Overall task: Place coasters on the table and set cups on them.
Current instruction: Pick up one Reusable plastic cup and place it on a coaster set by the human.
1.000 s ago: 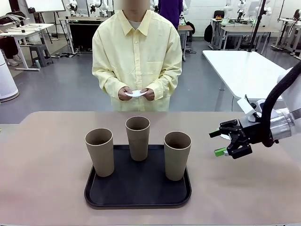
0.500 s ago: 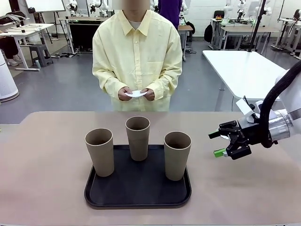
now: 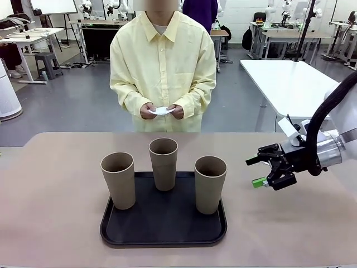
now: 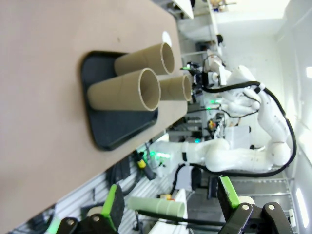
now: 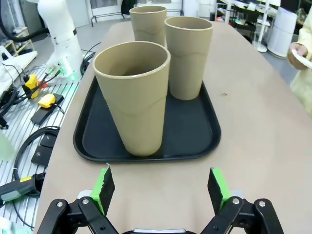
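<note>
Right claw: my right gripper (image 3: pixel 254 171) sits at the right of the front frame, to the right of the tray (image 3: pixel 163 241) and just above the table (image 3: pixel 56 167). Its fingers are spread with nothing between them. In its own wrist view (image 5: pixel 159 187) the two green pads stand wide apart at the bottom edge.

Left claw: my left gripper (image 4: pixel 170 201) is at the bottom of its wrist view, fingers spread and empty. The table fills the upper left of that frame.

Cups: I count three cups (image 3: pixel 163 163), all upright on the black tray in the lower centre of the front frame. One is at the left, one further back in the middle and one at the right, and none touch each other. In the right wrist view the nearest cup (image 5: pixel 132 97) stands in the centre of the frame, in line with the gap between the pads.

Coasters: I see other white paper coasters (image 3: pixel 161 111) at upper centre of the front frame, pinched between the person's hands (image 3: pixel 148 111) at waist height beyond the far table edge. I cannot tell how many there are.

Table: bare beige surface all round the tray, except for one white coaster to its right, behind my right gripper in the front frame.
</note>
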Robot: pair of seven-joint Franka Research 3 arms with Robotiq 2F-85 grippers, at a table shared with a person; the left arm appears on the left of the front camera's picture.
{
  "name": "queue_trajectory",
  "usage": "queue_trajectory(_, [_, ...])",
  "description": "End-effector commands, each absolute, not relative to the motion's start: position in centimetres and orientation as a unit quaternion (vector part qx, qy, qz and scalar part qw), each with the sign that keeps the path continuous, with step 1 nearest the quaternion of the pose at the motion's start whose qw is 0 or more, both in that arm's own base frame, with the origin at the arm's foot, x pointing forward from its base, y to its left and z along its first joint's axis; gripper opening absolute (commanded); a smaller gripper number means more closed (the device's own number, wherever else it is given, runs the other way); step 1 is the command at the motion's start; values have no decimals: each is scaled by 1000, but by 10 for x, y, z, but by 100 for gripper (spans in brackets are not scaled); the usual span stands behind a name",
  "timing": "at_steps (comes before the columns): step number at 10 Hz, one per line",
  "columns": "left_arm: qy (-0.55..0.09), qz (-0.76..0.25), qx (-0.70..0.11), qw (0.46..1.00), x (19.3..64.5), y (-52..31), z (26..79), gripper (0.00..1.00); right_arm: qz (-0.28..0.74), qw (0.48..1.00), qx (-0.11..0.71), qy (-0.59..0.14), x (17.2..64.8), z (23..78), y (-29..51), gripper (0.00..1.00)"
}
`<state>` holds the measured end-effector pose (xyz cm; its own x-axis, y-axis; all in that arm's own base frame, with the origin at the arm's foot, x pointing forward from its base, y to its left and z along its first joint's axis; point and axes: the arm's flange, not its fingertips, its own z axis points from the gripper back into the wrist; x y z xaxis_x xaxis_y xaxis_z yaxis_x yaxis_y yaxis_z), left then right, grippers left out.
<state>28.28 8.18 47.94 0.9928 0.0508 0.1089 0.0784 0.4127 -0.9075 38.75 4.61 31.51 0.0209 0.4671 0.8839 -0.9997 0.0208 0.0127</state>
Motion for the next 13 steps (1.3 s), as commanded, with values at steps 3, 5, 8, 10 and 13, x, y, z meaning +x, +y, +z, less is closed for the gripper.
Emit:
queue_trajectory(3, [-63, -12, -545, 836, 282, 82, 480, 100, 622, 548, 382, -408, 379, 294, 89, 100])
queue_trajectory(5, [-63, -12, -545, 836, 282, 82, 480, 100, 612, 534, 392, -433, 384, 286, 100, 100])
queue_trajectory(8, [-63, -12, -545, 836, 282, 82, 480, 100, 596, 541, 417, -423, 390, 272, 108, 100])
queue_trajectory(10, [-63, -12, -545, 836, 282, 82, 480, 100, 588, 551, 428, -409, 389, 272, 112, 100])
queue_trajectory(13, [-63, -12, -545, 836, 282, 82, 480, 100, 587, 552, 436, -400, 386, 271, 117, 100])
